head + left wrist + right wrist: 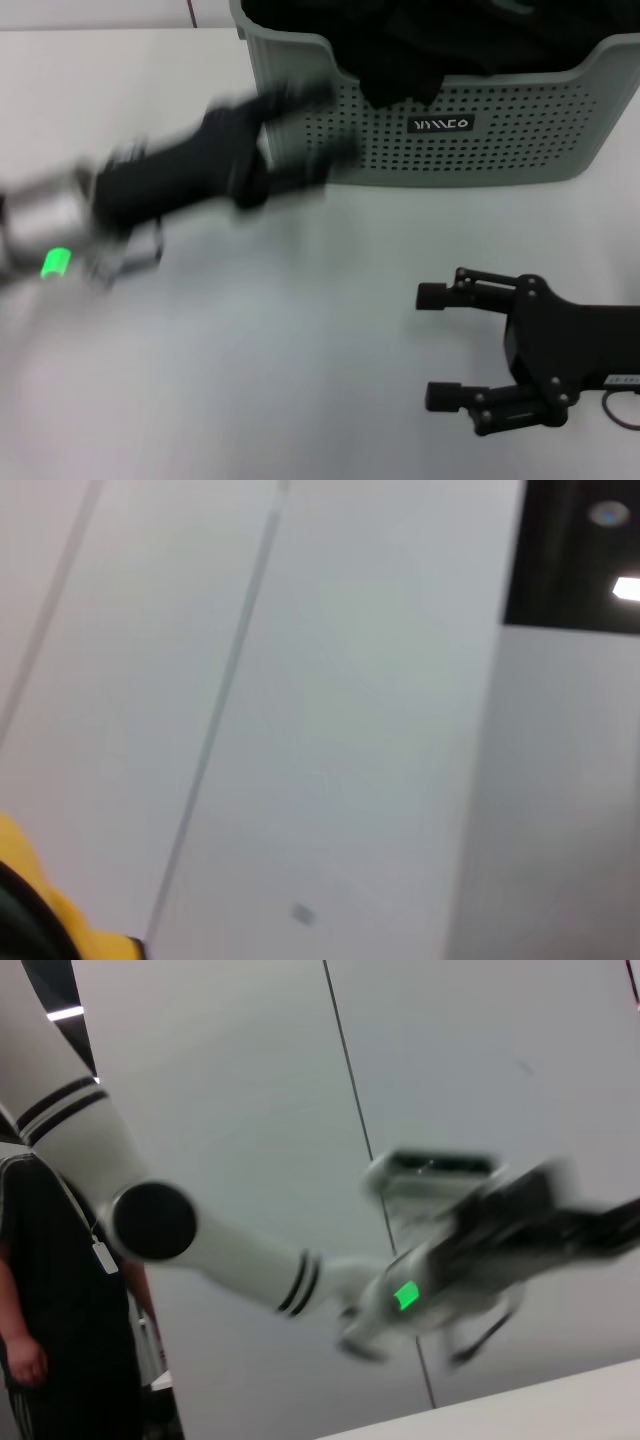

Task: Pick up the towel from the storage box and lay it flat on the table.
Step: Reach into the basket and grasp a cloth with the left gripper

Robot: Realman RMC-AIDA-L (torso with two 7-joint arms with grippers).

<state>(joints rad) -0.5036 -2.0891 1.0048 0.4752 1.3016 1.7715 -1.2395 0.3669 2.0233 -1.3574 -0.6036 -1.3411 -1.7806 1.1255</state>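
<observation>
**Towel heaped in the box**

The broad white table [300, 380] carries the pale grey-green perforated storage box [520, 130], its top cut off. Dark cloth fills it: the towel [40, 910]. The blurred left end effector [310, 130], fingers spread, is just beside the box's front wall. The right end effector [440, 345] hovers wide apart, well below the box.

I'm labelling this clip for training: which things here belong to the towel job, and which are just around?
Job:
- storage box
- towel, the dark cloth heaped in the box
- table
- left gripper, open, at the box's front wall

Just around:
- right gripper, open, held above the table
- person in the right wrist view
</observation>
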